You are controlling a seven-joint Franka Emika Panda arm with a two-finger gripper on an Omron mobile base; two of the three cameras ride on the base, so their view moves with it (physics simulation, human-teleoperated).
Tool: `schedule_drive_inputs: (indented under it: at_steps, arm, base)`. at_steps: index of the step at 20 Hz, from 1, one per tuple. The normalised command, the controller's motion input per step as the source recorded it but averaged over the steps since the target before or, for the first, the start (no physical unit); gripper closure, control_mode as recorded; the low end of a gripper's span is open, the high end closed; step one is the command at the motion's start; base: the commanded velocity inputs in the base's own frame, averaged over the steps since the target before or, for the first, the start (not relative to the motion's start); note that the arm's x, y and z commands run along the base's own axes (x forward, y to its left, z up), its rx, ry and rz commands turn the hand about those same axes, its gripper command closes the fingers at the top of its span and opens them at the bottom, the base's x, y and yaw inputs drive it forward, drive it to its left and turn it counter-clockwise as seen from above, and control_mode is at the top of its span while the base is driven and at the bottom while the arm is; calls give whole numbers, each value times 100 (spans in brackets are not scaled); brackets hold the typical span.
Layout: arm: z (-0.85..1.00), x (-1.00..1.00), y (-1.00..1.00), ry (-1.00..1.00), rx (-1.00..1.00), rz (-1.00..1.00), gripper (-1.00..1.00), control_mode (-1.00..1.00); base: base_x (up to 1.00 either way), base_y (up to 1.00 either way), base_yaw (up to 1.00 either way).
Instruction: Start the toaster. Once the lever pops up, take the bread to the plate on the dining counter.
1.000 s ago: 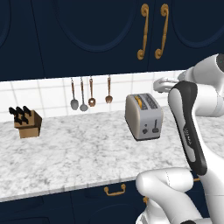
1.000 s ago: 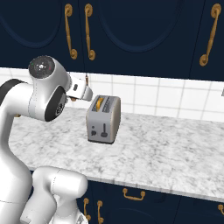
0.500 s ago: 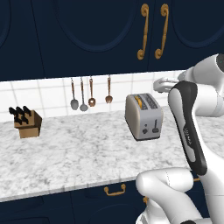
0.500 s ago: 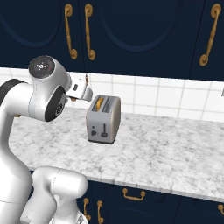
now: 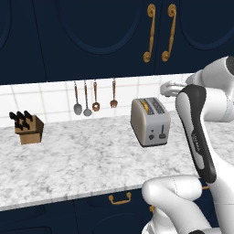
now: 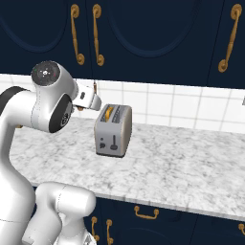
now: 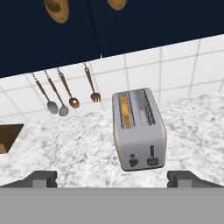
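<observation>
Gaping pincer (image 7: 112,177), nothing held

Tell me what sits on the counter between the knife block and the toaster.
Nothing: in the left base view the marble between the knife block and the toaster is bare. Utensils hang on the tiled wall behind that stretch.

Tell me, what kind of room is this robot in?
It looks like a kitchen. A silver toaster with bread in one slot stands on a marbled counter, cooking utensils hang on the white tiled wall, and a knife block sits nearby.
</observation>
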Motion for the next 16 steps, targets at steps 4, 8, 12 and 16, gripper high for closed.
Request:
schedule_drive_inputs:
  at_steps: [4,8,12,16]
  arm:
    - [0,0,0,0,0,0,-100,-100]
    - [0,0,0,0,0,0,-100,-100]
    - [0,0,0,0,0,0,-100,-100]
    - [0,0,0,0,0,0,-100,-100]
  base:
    - [0,0,0]
    - [0,0,0]
    - [0,0,0]
    - [0,0,0]
